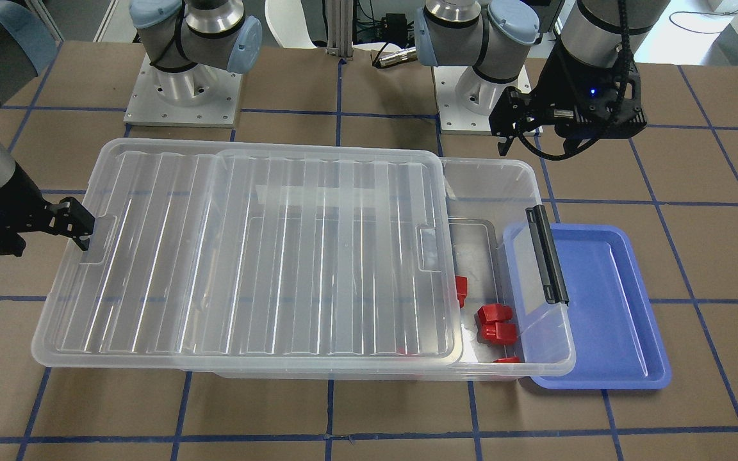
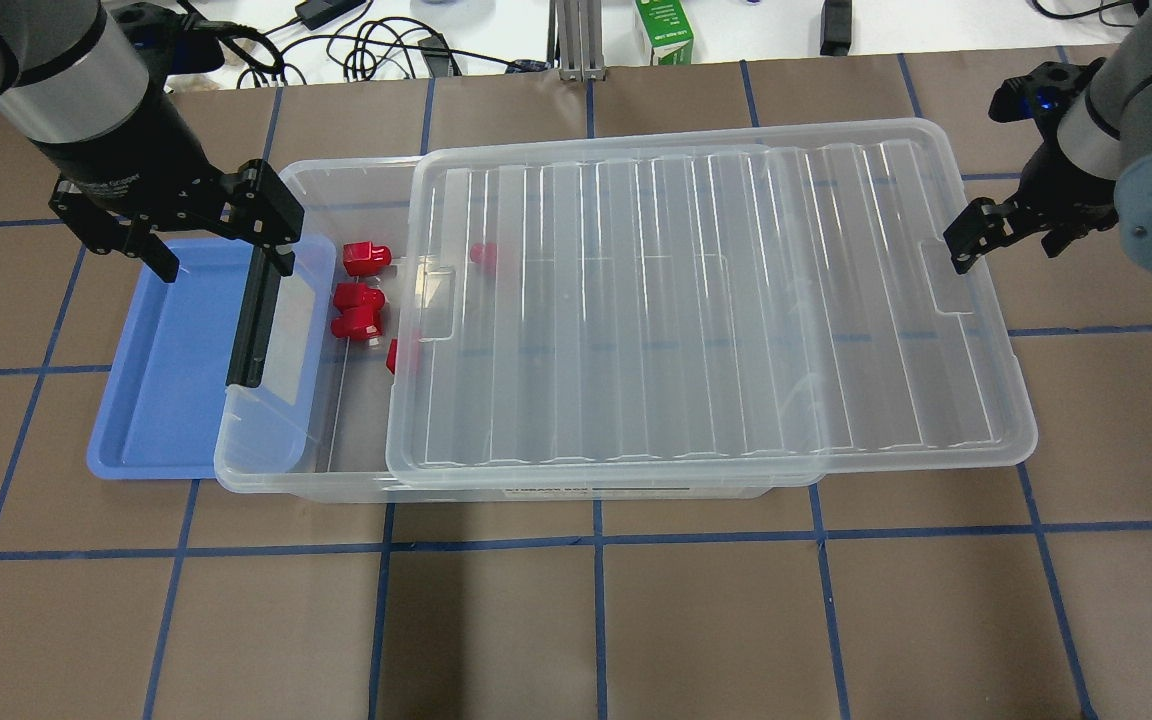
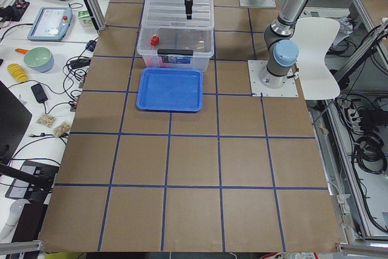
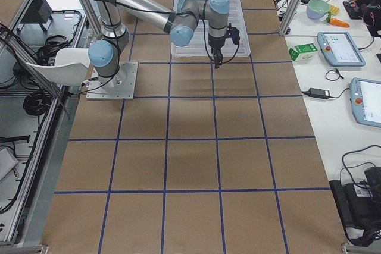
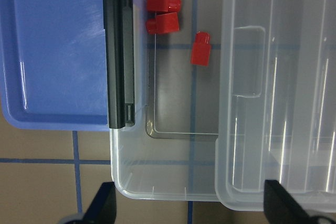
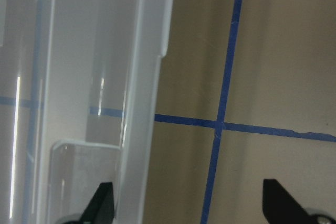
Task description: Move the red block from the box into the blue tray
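Observation:
Several red blocks (image 2: 356, 297) lie in the uncovered left end of the clear box (image 2: 266, 470); they also show in the front view (image 1: 494, 313) and the left wrist view (image 5: 163, 23). One more (image 2: 481, 255) lies under the lid (image 2: 696, 300), which is slid toward my right. The blue tray (image 2: 166, 380) sits empty beside the box's latch end, partly under it. My left gripper (image 2: 221, 258) is open and empty above that end, over the black latch (image 5: 118, 51). My right gripper (image 2: 971, 240) is open and empty at the lid's right edge, whose rim (image 6: 142, 103) shows between its fingertips.
The lid overhangs the box's right end (image 1: 68, 333). A green carton (image 2: 666, 30) and cables lie beyond the table's far edge. Both arm bases (image 1: 183, 89) stand behind the box. Brown table surface with blue tape lines (image 2: 596, 540) surrounds the box.

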`<state>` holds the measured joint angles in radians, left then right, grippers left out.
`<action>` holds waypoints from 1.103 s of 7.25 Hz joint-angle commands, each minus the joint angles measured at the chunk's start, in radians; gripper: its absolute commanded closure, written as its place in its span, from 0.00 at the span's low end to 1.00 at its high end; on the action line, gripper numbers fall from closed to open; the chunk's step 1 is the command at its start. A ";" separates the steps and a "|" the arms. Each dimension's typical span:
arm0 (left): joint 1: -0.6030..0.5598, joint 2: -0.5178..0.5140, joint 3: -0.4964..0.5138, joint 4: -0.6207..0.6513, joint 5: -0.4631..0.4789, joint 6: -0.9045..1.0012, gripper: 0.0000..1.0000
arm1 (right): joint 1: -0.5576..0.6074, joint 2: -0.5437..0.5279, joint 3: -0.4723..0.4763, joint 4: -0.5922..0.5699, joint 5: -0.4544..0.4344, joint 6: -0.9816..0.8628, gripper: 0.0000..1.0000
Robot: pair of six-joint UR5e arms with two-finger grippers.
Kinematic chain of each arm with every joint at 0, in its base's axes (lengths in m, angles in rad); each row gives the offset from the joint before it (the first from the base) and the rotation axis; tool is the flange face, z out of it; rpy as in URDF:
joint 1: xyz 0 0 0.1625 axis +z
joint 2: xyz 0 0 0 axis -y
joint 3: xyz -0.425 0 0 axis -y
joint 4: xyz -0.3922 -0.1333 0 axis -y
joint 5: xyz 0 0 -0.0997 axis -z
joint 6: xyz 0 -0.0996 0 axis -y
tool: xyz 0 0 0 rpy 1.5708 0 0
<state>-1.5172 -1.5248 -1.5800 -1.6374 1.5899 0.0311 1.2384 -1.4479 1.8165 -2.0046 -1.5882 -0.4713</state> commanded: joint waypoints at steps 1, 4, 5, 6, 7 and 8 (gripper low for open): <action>0.000 -0.017 -0.012 0.010 -0.001 -0.016 0.00 | -0.051 0.000 0.000 0.000 0.001 -0.065 0.00; 0.000 -0.057 -0.099 0.133 -0.004 -0.017 0.00 | -0.135 0.000 0.000 0.001 0.010 -0.142 0.00; 0.000 -0.080 -0.142 0.204 -0.004 -0.019 0.00 | -0.160 -0.002 0.000 0.001 0.013 -0.156 0.00; -0.001 -0.096 -0.175 0.255 -0.005 -0.022 0.00 | -0.163 -0.003 -0.003 0.001 0.014 -0.159 0.00; -0.001 -0.132 -0.176 0.314 -0.007 -0.014 0.00 | -0.163 -0.003 -0.002 0.001 0.016 -0.159 0.00; -0.004 -0.153 -0.178 0.345 -0.007 -0.008 0.00 | -0.163 -0.003 -0.006 0.001 0.014 -0.159 0.00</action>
<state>-1.5194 -1.6457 -1.7495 -1.3468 1.5839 0.0159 1.0772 -1.4507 1.8133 -2.0034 -1.5737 -0.6289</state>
